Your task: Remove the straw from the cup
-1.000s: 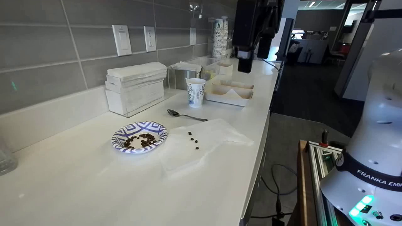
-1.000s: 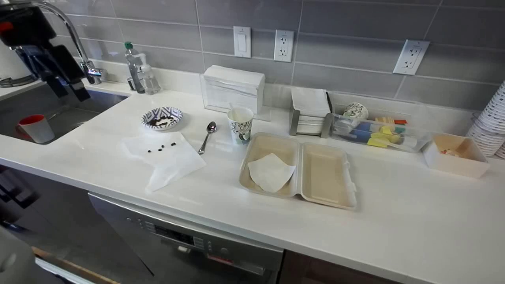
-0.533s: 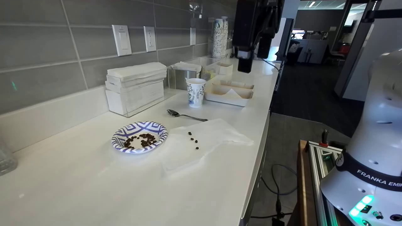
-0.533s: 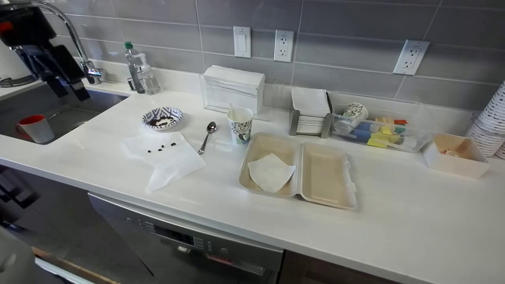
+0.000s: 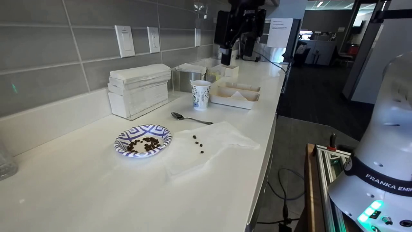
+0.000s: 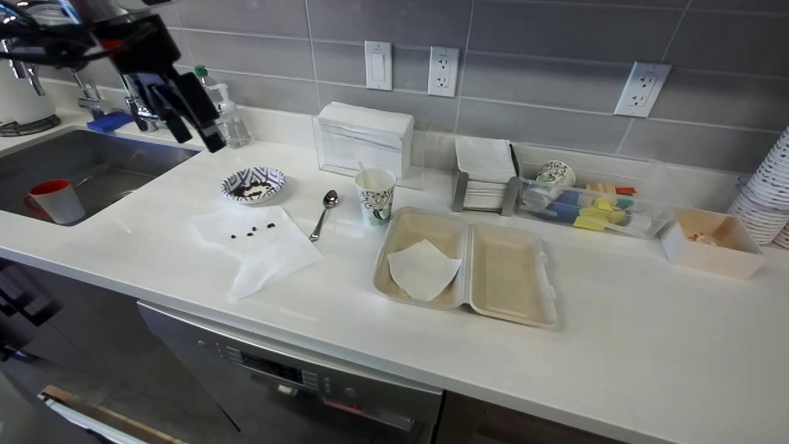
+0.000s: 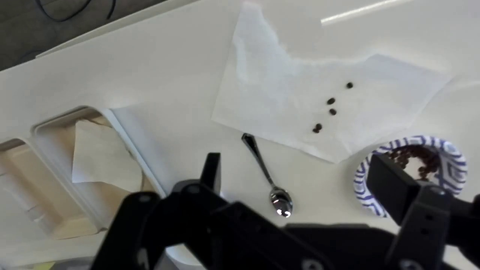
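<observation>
White counter (image 6: 616, 351) below, and the gripper (image 6: 199, 142) hangs high, jaws spread, nothing held; the straw (image 6: 363, 172) (skinny target!) tilts up from the cup (image 6: 376, 200). Approach stage, I'd judge: next, line up above, descend, pinch.

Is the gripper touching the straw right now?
Apart. An exterior view shows the gripper well clear of the straw, with a wide gap between them.

Room is free above the thin pale straw (image 6: 362, 166) in the white scroll-printed paper cup (image 6: 376, 202); a stack of folded white paper towels (image 6: 367, 128) bars the back, a low beige clamshell box (image 6: 508, 271) crowds one side.
</observation>
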Robot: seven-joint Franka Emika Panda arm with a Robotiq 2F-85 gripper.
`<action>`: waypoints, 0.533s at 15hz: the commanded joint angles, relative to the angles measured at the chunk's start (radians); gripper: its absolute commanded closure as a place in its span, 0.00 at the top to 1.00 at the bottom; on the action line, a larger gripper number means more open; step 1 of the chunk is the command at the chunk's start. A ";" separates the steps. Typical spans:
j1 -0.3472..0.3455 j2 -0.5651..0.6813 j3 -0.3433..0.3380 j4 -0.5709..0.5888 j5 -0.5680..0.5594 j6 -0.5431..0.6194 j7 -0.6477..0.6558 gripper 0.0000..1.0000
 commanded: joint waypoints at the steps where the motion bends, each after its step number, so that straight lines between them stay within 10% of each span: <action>1: -0.067 0.125 -0.045 0.027 -0.104 0.124 -0.015 1.00; 8: -0.154 0.359 -0.093 0.158 -0.314 0.255 0.009 1.00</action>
